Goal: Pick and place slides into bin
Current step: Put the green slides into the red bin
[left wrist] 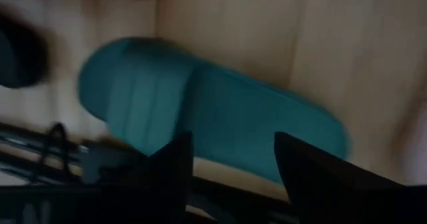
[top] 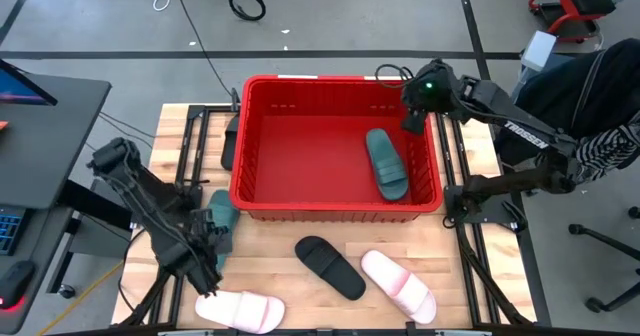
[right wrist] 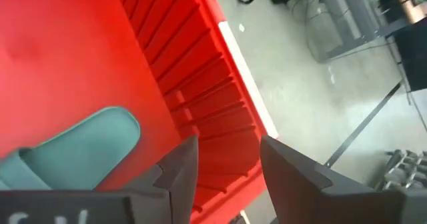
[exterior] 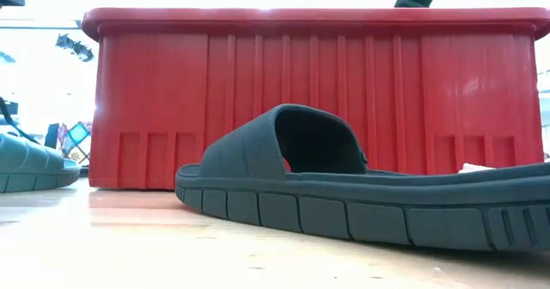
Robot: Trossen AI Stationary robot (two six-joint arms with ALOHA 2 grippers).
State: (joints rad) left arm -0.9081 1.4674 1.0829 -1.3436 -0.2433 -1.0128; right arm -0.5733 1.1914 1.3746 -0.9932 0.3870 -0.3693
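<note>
Red plastic fills the middle of the table: the bin point(top: 262, 141), a slotted crate with a thick rim, stands at the far half of the wooden table point(top: 470, 306). Inside it, toward its right side, one teal slide point(top: 386, 163) lies flat on the bin floor.

On the near half of the table, in front of the bin, the black slide point(top: 329, 267) lies at an angle, apart from the bin wall; in the low view it stretches across the foreground with the red wall behind it. Right of it is a pale pink-white slide point(top: 399, 284), close beside the black one. A second pale slide point(top: 240, 310) lies at the near left edge.

The other teal slide point(top: 222, 218) rests on the table just outside the bin's near left corner. The left gripper point(top: 207, 251) is low over the table immediately on the near side of this slide; its wrist view shows the two dark fingers point(left wrist: 175, 159) spread apart with the teal foam just ahead of them, nothing between them.

The right gripper point(top: 414, 115) hangs above the bin's far right corner, well apart from the teal slide below. Its fingers point(right wrist: 180, 165) stand partly apart, a clear gap between them, gripping nothing; the bin wall and rim show through that gap.
</note>
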